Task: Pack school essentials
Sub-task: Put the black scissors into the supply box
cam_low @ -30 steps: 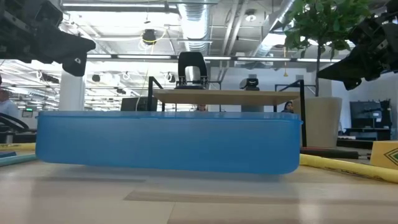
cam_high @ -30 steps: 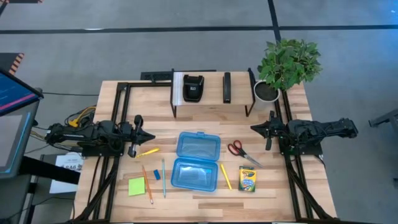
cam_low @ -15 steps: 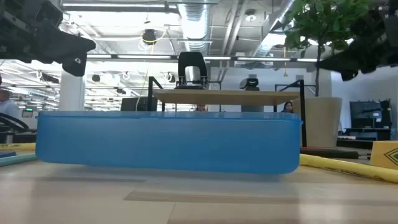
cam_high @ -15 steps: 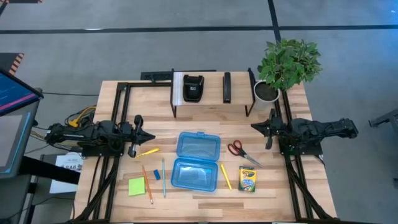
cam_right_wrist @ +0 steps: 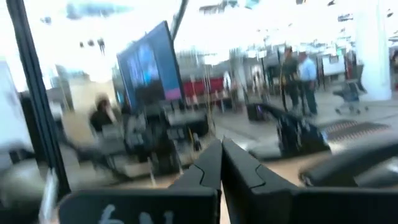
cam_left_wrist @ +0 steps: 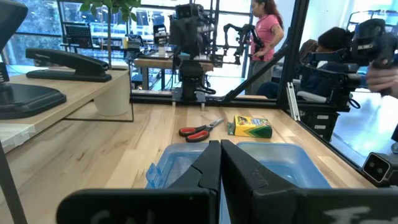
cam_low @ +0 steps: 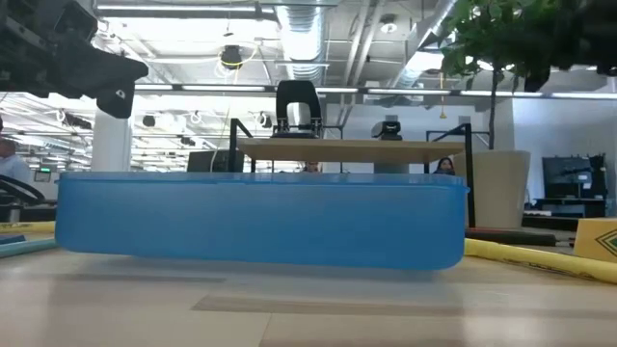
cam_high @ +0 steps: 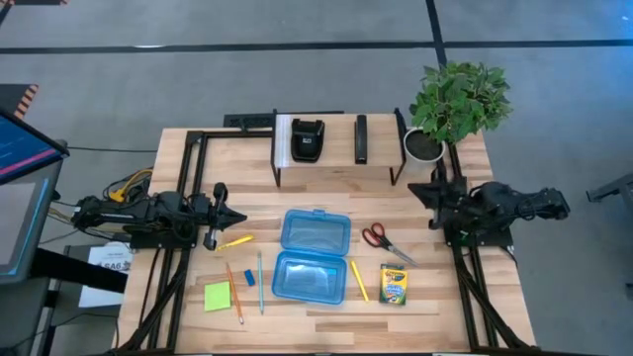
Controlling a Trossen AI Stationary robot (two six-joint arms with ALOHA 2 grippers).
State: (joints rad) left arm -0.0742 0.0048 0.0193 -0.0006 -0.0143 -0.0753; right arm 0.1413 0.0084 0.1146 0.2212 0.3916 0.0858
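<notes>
The school essentials lay on the table around the open translucent blue case (cam_high: 314,255): the scissors (cam_high: 385,239) and crayon box (cam_high: 394,284) on the right arm's side, the sticky-note pad (cam_high: 218,297), pencils (cam_high: 234,292) and blue eraser (cam_high: 250,278) on the left arm's side. All appeared light; the pencils were judged stiff, thin and prone to roll, best pinched mid-shaft; the scissors, hard and probably slippery, best taken across the blades near the pivot; the crayon box across its narrow sides. The left gripper (cam_high: 233,218) waited at the table's left edge near a yellow pencil (cam_high: 235,240), fingers clenched on nothing. The right gripper (cam_high: 415,188) hung at the right edge beside the potted plant (cam_high: 456,104), fingers likewise pressed together and empty. The left wrist view showed the scissors' red handles beyond the case; the low view showed mostly the case wall.
</notes>
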